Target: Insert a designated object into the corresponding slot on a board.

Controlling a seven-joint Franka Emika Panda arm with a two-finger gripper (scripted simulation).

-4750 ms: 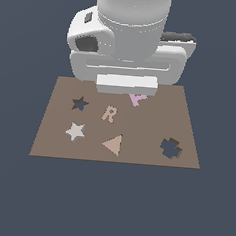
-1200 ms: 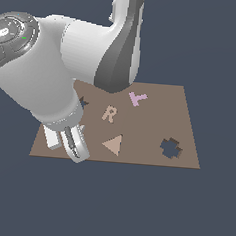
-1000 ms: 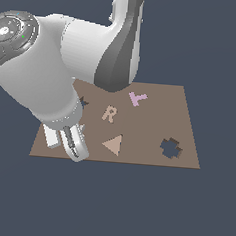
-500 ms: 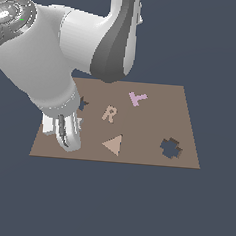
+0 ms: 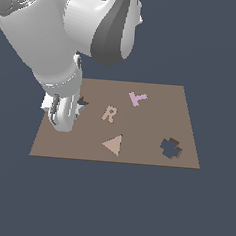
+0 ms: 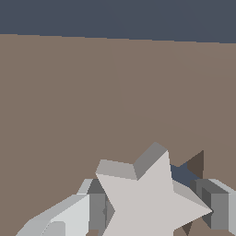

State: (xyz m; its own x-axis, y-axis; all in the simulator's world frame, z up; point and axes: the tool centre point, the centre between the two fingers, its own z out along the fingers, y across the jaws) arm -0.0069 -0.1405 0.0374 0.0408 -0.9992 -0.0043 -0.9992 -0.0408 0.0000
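Star held over the slot, not yet seated.
Gripper (image 6: 152, 209) clamps the star piece (image 6: 150, 198); points misaligned with the slot (image 6: 186, 173) at 2 o'clock could jam on the board (image 6: 69, 101).

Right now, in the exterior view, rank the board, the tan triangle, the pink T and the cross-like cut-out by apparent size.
1. board, by far the largest.
2. tan triangle and cross-like cut-out: too alike to rank.
3. pink T, though it lies farther back, so this is unsure.
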